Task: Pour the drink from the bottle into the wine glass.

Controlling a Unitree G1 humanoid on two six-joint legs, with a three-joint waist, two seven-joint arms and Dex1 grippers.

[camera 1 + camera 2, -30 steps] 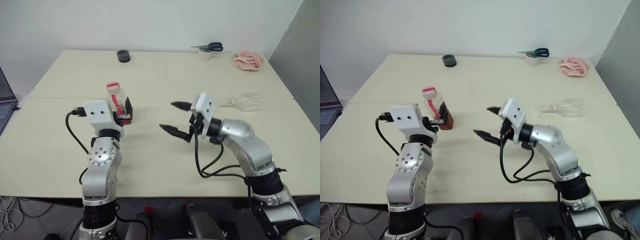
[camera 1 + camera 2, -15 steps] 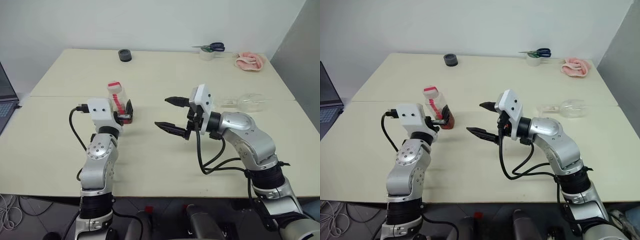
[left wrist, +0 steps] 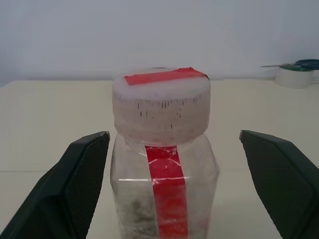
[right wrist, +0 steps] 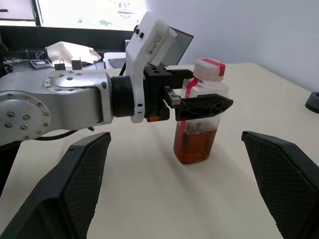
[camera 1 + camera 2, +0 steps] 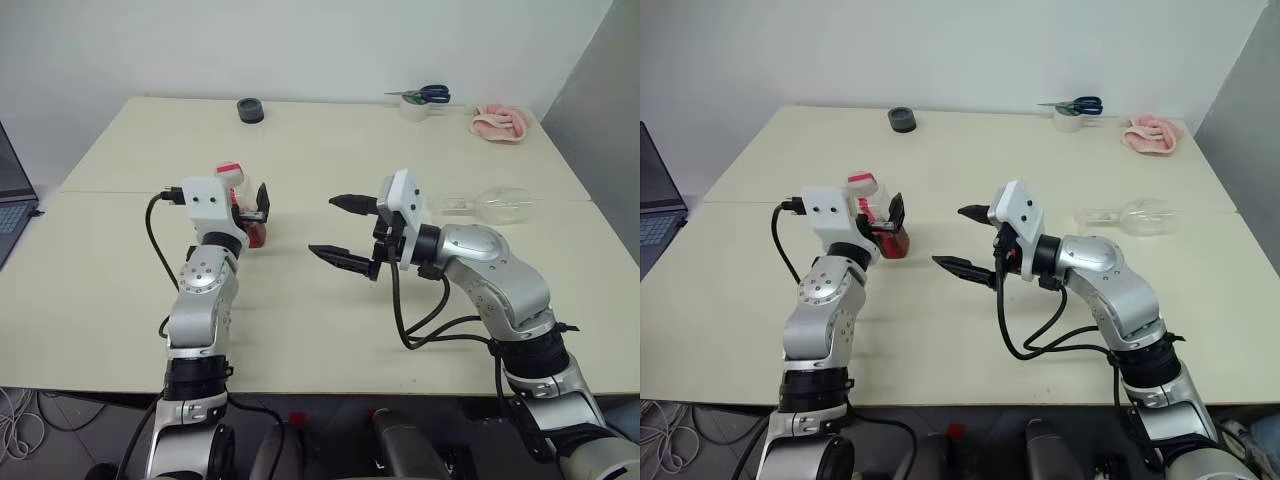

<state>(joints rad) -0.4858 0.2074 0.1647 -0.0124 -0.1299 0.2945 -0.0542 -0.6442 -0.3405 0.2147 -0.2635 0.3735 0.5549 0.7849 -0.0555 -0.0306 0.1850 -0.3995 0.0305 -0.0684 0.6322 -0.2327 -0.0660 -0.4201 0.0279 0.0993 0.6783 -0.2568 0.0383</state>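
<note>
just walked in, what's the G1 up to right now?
Left tool is open with its fingers on either side of the capped bottle, which stands upright on the table with drink in its lower part; not yet gripped. Right tool hangs open mid-table. The wine glass lies on its side behind the right arm.

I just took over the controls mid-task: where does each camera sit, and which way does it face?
Head stereo pair: looks forward and down over the table; both arms show, left claw around the bottle, right claw open in mid-table.
Left wrist view: looks along its fingers at the bottle.
Right wrist view: looks across the table at the left claw and the bottle, between its own fingers.
All views share the bottle.
</note>
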